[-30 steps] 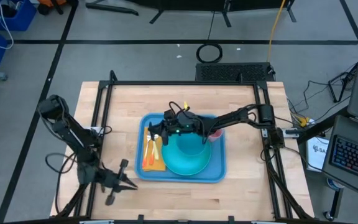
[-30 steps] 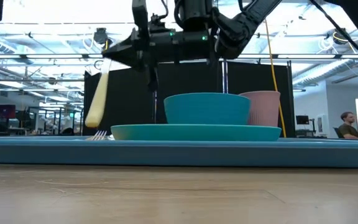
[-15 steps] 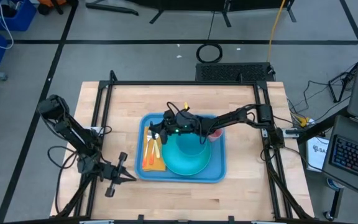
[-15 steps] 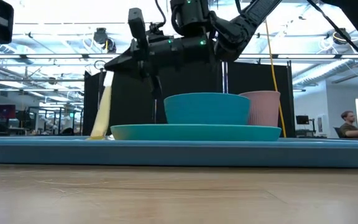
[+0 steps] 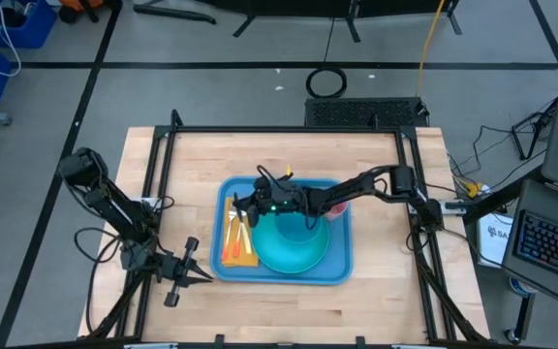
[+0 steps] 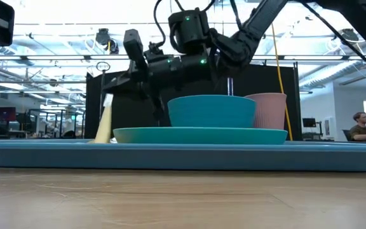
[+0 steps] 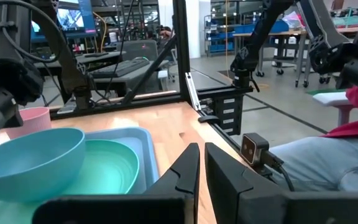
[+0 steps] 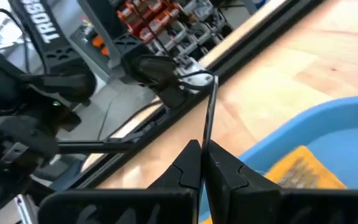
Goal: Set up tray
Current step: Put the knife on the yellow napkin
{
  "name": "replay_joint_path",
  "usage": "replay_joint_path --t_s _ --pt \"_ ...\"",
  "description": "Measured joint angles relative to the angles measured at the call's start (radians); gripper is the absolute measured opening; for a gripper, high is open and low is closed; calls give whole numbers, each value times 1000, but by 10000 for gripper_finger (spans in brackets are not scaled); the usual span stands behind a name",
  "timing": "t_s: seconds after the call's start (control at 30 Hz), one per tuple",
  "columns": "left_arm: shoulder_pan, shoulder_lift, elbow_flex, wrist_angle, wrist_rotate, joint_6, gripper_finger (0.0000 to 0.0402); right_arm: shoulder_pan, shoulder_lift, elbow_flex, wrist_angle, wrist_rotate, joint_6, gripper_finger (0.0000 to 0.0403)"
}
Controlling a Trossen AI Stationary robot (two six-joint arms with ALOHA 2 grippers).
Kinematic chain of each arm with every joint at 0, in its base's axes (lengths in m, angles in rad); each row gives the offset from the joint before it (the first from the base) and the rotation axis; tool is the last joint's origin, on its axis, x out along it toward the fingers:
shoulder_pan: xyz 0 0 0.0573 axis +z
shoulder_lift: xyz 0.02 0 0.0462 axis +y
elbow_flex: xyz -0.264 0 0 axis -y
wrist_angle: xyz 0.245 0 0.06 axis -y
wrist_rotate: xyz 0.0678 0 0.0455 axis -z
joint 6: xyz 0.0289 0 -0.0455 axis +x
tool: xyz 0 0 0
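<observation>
Right hand (image 6: 110,79) lower over the tray (image 6: 183,155), pale utensil (image 6: 103,121) down from mid-air onto it.

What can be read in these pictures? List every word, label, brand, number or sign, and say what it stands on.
"TROSS": white letters on a dark robot arm segment in the right wrist view, cut off at the picture's edge.
White box beside the table, high view: dark print, too small to read.
Screen in the room behind, left wrist view: too blurred to read.
</observation>
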Motion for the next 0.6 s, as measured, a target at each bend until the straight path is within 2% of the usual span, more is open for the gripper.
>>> replay_joint_path --t_s 0.23,0.6 --pt "0 0 0 0 0 -6 31 3 12 0 14 63 -7 0" --pt "0 0 0 0 0 -14 31 34 14 -3 101 66 39 0"
